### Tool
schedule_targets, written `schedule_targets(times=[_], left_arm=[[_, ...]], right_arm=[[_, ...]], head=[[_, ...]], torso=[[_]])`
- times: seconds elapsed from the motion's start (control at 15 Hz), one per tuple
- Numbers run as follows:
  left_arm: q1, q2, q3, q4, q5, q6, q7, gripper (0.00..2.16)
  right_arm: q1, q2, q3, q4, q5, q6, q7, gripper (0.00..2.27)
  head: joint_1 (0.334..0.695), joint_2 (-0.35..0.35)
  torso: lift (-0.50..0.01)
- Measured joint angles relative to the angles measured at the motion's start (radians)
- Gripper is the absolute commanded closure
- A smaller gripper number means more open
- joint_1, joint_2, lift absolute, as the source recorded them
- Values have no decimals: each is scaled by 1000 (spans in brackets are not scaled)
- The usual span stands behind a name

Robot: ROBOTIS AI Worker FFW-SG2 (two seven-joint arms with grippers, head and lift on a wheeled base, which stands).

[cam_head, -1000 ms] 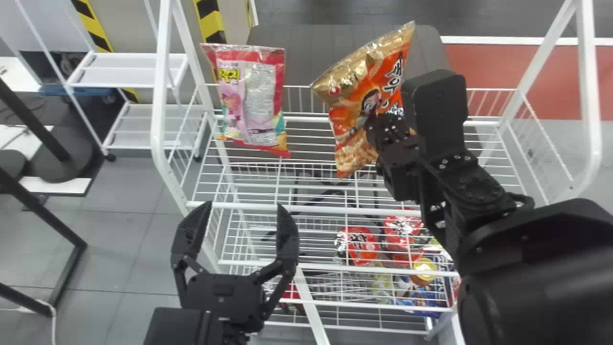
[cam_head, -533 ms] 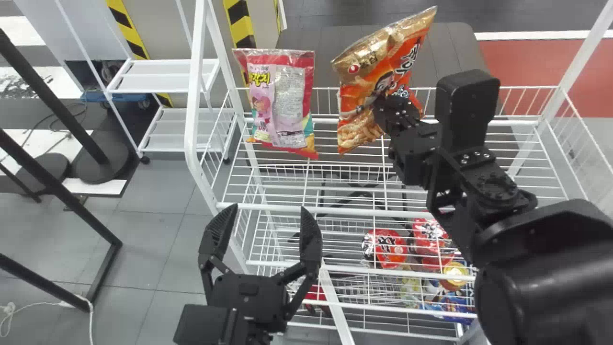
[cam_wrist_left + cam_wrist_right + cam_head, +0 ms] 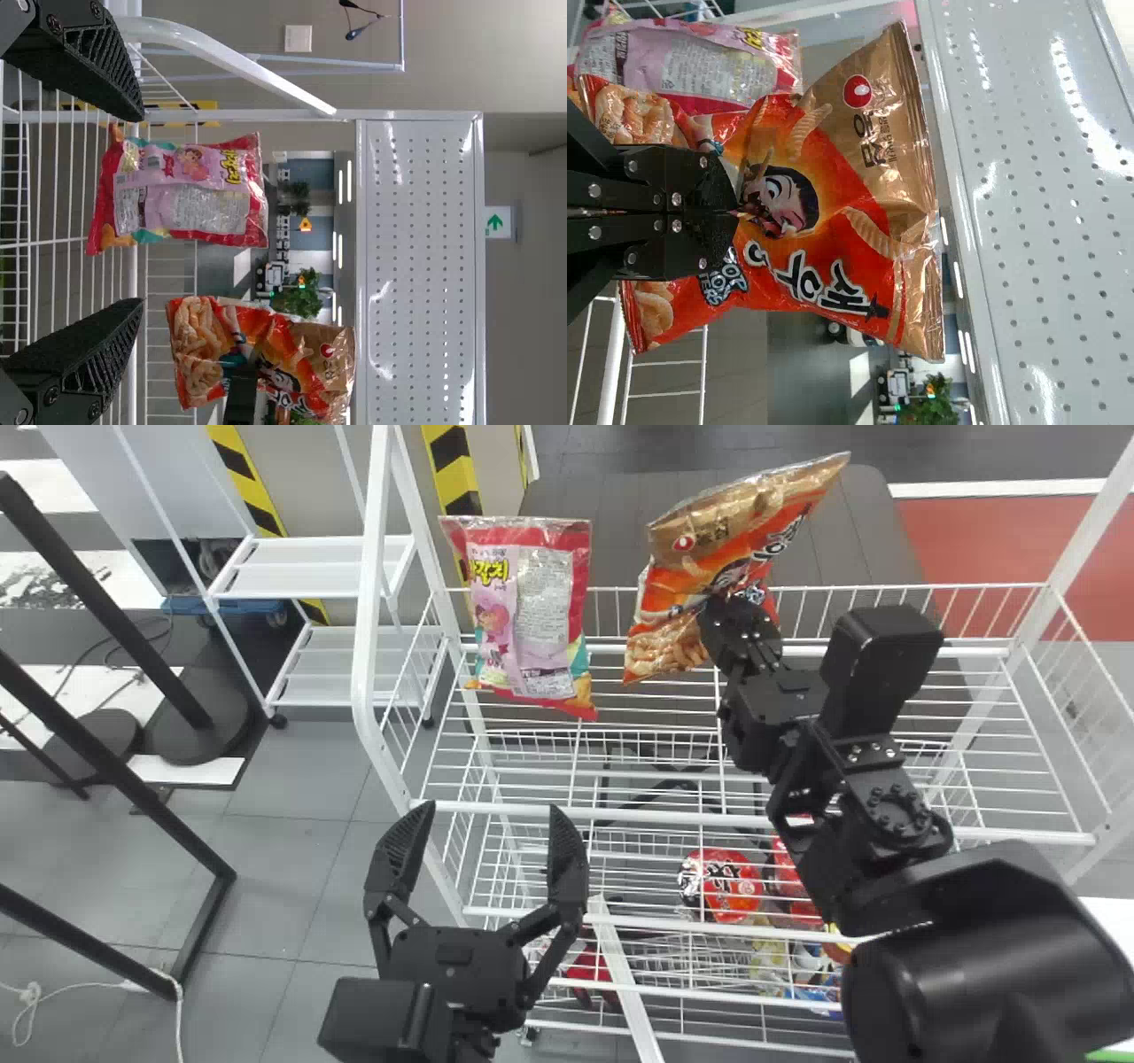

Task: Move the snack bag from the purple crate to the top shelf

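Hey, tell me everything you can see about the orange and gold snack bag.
The glossy orange and gold snack bag looks puffed and creased, with a flattened gold end seal, a red oval mark, a cartoon face and printed snack pieces. The black right gripper pinches its middle. In the head view it tilts, gold end up and rightward, right of the pink and red bag; I can't tell whether they touch.

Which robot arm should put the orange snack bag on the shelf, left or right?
Right, I think. The right end effector pinches the orange snack bag near the pink bag, while the left end effector is open and empty.
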Motion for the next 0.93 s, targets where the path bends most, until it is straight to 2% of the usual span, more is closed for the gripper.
schedule_targets(times=[0.27,0.53,0.93], left_arm=[[-14,0,8,25,14,-7,-1,70],[-22,0,19,40,23,-16,-2,70],[-36,0,25,58,39,-25,-5,70]], right_arm=[[-55,0,19,149,-72,-147,-58,1706],[-113,0,72,266,-137,-216,-88,1706],[-180,0,109,398,-175,-307,-148,1706]], head=[[695,126],[695,150],[695,157]], torso=[[1],[1],[1]])
